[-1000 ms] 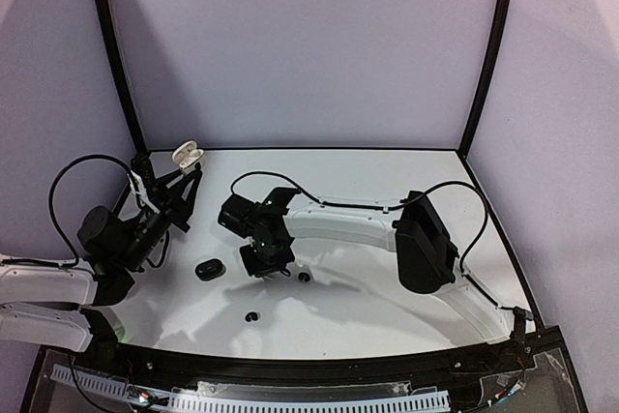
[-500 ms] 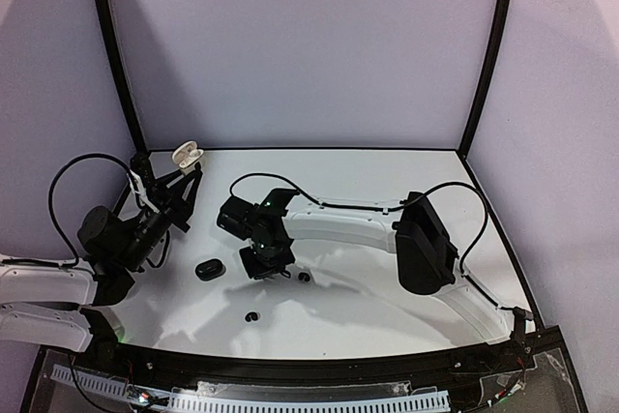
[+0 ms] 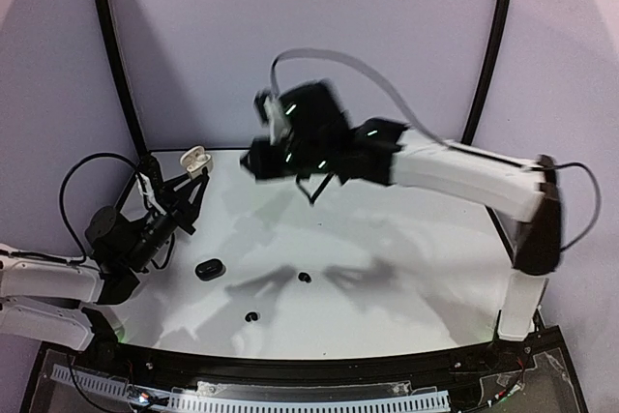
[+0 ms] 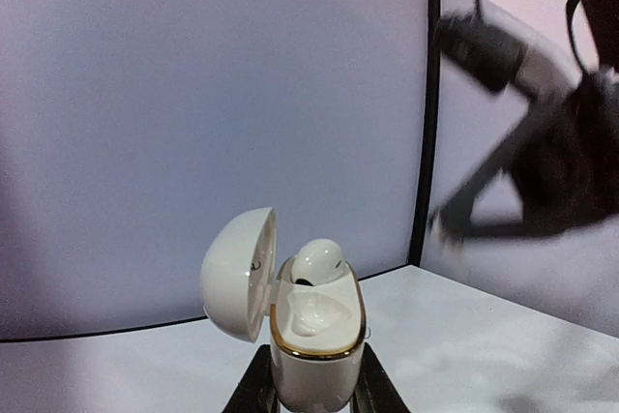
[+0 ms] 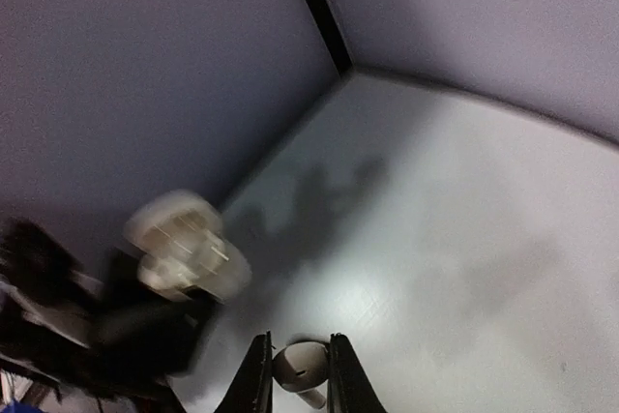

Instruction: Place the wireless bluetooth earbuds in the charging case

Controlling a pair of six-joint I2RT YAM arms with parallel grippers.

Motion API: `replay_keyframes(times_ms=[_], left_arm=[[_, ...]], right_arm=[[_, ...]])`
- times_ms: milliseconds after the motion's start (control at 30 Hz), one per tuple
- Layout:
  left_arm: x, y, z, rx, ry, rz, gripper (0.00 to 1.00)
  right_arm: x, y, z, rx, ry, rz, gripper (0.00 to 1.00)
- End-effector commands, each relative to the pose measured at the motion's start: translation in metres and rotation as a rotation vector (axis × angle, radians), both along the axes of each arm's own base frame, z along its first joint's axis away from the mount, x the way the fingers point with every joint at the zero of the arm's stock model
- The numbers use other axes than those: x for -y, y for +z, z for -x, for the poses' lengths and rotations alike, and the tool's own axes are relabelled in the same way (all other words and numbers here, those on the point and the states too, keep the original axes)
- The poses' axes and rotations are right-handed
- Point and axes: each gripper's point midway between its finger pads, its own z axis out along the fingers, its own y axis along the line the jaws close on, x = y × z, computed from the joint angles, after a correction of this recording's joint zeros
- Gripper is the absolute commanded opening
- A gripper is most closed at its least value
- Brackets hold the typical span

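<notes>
- The white charging case (image 4: 314,336) is held upright, lid swung open.
- One white earbud (image 4: 317,261) is seated inside it.
- A second white earbud (image 5: 299,367) is gripped aloft, apart from that case.
- Two black earbuds (image 3: 305,278) (image 3: 252,316) are laid well apart from it.

I count two charging cases, one white case (image 4: 311,336) and one black case (image 3: 209,268); two black earbuds (image 3: 305,278) (image 3: 252,316); two white earbuds (image 4: 317,260) (image 5: 300,365); two claws, my left claw (image 4: 311,392) and right claw (image 5: 295,374).

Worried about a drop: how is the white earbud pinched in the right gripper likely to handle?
The white earbud looks smooth and rounded, so it may slip or twist between the right gripper's narrow fingers. It is tiny, so probably very light. If dropped, its round body would likely roll.
</notes>
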Motion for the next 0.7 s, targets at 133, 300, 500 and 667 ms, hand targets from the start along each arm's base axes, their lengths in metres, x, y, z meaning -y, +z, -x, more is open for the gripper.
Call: replay_keyframes(times_ms=[133,300,500,667], left_arm=[[0.010,0.033,0.006,0.143,-0.047,0.036,0.01],[0.013,0.040,0.005,0.213,-0.020,0.001,0.01],[0.009,0.052,0.002,0.280,0.049,-0.026,0.01],[0.006,0.054,0.002,0.291,0.067,-0.022,0.01]], right_arm=[[-0.018,0.159,0.030,0.478,0.138,-0.480,0.00],[-0.037,0.168,0.049,0.582,0.247,-0.587,0.00],[-0.049,0.156,0.060,0.602,0.305,-0.621,0.00],[-0.065,0.134,0.062,0.580,0.328,-0.568,0.00]])
